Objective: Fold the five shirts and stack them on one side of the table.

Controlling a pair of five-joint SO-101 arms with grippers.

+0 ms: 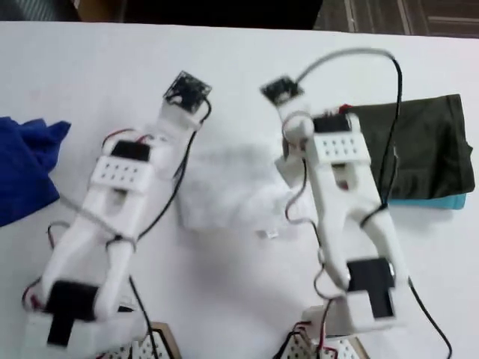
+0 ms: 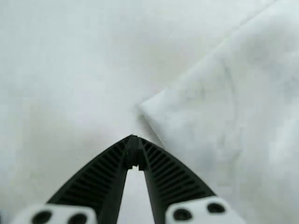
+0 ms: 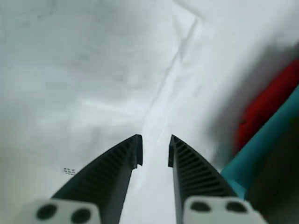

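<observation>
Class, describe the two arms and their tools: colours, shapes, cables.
The left arm and right arm are white with black motor blocks, trailing black, red and grey cables. The left tool and right tool are black, ribbed, tapering, on white mounts.

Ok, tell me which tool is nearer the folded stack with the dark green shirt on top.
Right. The right tool hangs open over the white shirt, close beside the stack; the left tool, shut, is by the white shirt's far corner, farther off.
</observation>
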